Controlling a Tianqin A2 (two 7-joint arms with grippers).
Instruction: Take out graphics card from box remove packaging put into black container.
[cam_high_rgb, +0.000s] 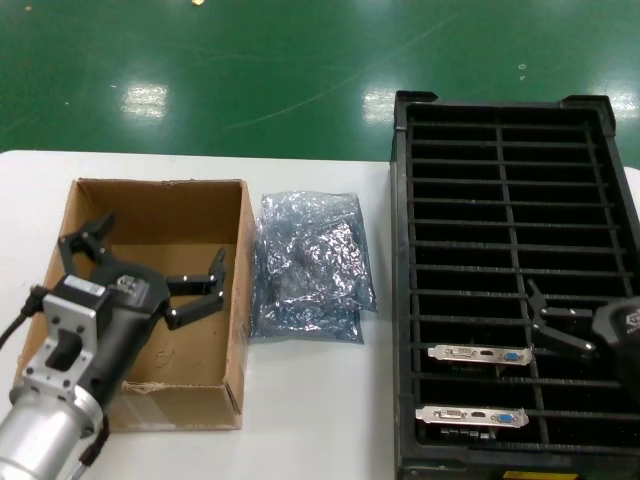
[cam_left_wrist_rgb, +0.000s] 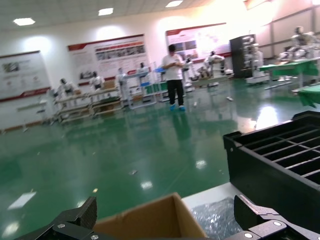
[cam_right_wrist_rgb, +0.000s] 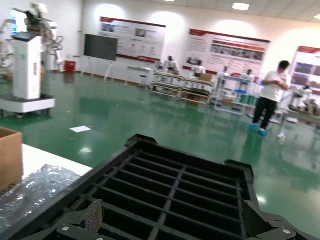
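**Two cards slotted, left gripper over the box**

The black container (cam_high_rgb: 510, 290) fills the table's right edge. The box (cam_high_rgb: 150, 300) sits near the left edge, the left gripper (cam_high_rgb: 150, 262) spread wide above it, holding nothing. Packaging (cam_high_rgb: 310, 265) lies between them. Two graphics cards (cam_high_rgb: 478, 353) stand in the near slots, beside the released right gripper (cam_high_rgb: 560, 318).

The left arm (cam_high_rgb: 50, 425) ends in a ribbed silver metal cylinder, then a grey block with round screw heads and a black housing bearing a small white marking, a black cable trailing off one side. Its left gripper (cam_high_rgb: 150, 265) has black angular fingers with silver screws. The right gripper (cam_high_rgb: 560, 325) is black too, its housing also marked white.
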